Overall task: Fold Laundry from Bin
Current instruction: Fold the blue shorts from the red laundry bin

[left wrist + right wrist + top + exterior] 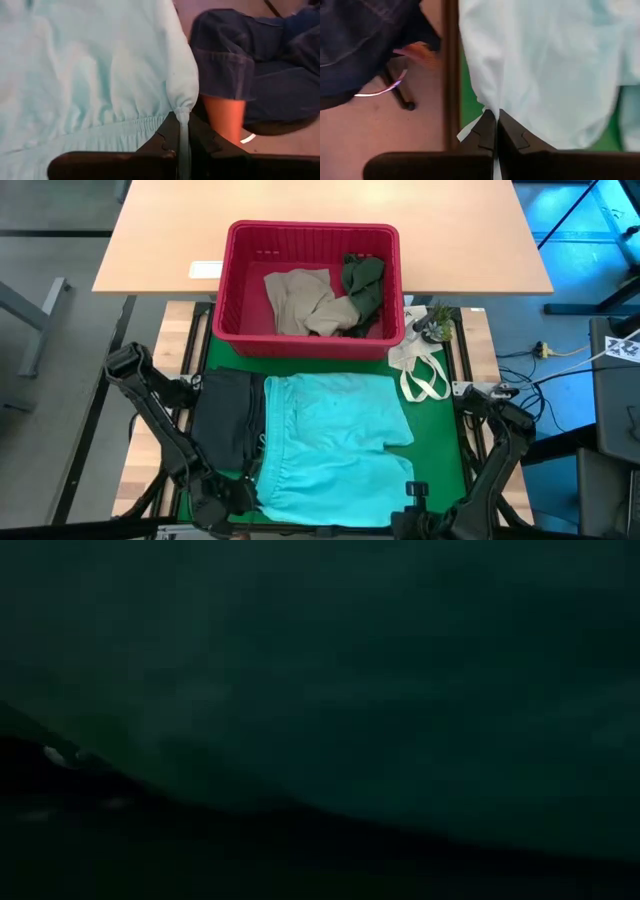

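Both hands, left hand [179,131] and right hand [496,131], pinch the teal shorts' [335,442] near corners, so the fold runs away toward the red bin [312,230]

I can't read any text, label or number from here. The white slip [206,269] on the worktop [150,250] looks blank to me.

You find little free room on the green mat [440,450]: the teal garment [335,445] covers its middle and the dark garment [228,420] lies touching it on the left. At the far edge the red bin [310,238] blocks the way. Right of it, a white bag [420,370] and small plant [436,322] stand. Behind the bin, the wooden tabletop [150,240] is bare.
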You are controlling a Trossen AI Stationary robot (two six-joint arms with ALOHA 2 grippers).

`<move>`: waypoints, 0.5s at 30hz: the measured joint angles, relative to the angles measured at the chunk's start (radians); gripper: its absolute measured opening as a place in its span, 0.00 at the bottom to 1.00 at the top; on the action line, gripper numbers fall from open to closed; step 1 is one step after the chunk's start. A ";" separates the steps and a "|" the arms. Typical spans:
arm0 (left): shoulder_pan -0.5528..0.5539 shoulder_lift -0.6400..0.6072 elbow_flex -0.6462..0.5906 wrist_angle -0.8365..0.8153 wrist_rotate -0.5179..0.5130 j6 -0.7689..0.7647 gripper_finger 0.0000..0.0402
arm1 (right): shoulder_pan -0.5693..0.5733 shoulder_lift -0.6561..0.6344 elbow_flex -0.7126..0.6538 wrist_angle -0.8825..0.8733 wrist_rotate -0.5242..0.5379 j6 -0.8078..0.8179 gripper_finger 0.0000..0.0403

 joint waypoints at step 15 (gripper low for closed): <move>0.113 -0.136 0.000 -0.166 -0.175 0.000 0.02 | -0.115 -0.095 0.004 -0.333 0.113 -0.156 0.00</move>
